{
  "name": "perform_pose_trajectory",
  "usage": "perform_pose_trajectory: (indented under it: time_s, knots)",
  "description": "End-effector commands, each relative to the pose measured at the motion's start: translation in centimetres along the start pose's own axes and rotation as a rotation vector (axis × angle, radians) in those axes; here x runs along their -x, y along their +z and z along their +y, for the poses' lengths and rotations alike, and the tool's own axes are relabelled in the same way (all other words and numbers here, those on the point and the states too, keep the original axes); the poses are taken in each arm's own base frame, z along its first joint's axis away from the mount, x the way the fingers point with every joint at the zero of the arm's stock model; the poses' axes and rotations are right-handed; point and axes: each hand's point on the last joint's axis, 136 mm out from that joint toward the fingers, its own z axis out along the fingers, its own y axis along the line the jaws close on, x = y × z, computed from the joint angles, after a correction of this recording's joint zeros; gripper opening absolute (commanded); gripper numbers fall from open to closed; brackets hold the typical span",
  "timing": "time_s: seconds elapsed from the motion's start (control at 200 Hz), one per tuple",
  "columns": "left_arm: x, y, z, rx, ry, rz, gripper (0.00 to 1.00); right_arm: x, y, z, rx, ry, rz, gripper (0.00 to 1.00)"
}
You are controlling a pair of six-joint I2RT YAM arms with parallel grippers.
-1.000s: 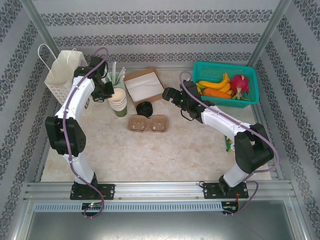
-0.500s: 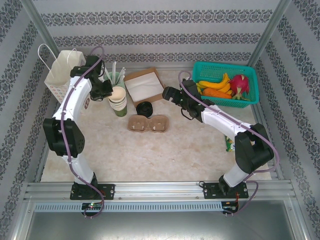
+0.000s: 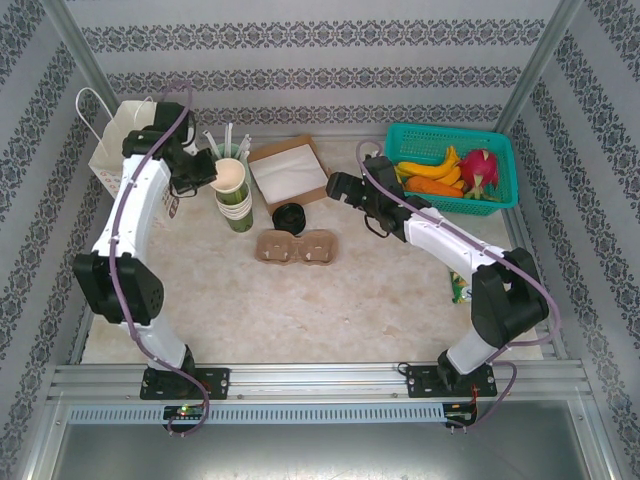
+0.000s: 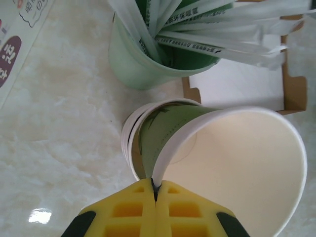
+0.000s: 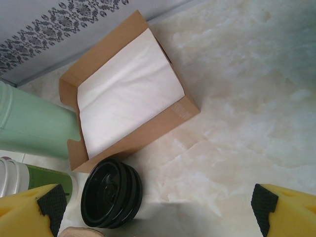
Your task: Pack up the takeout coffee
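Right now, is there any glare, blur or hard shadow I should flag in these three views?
Top external: even, diffuse light, only faint shadows, everything sharp. Left wrist: one small glare spot on the table; the left gripper, shut on the raised cup, looks soft close to the lens. Right wrist: napkins bright but not blown out; a dim shadow beside the black lids.

Lab booth: aluminium frame (image 3: 320, 378), patterned wallpaper (image 3: 300, 38)

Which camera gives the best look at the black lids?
The right wrist view: the black lids sit close and sharp, stacked beside the napkin box. The top external view shows them as a small dark disc just beyond the cup carrier.
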Motion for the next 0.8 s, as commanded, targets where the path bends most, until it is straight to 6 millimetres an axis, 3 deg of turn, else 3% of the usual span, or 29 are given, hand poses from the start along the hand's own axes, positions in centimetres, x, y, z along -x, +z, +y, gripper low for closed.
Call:
perform_pose_trajectory:
  time_s: [0.0, 0.22, 0.35, 0.614, 0.794]
  knots:
    - [1.5, -4.0, -0.9, -0.046, 0.053, -0.107, 0.0, 2.8, -2.2, 0.4, 0.004, -0.026, -0.064, 0.98]
    - [0.9, -7.1, -0.4, -0.018, 0.124, -0.157, 0.0, 3.4, -3.4, -0.9, -0.04, -0.042, -0.076, 0.98]
    - [-0.4, -8.2, -1.0, -0.055, 0.17, -0.134, 0.0, 2.9, -3.8, -0.5, -0.009, -0.042, -0.031, 0.98]
    - [-7.3, -8.7, -4.8, -0.165, 0.393, 0.026, 0.0, 1.2, -5.7, -1.4, -0.051, -0.067, 0.058, 0.98]
    - [-12.0, -6.7, -7.4, -0.225, 0.526, 0.101, 0.0, -0.8, -6.3, -1.6, -0.016, -0.069, 0.097, 0.98]
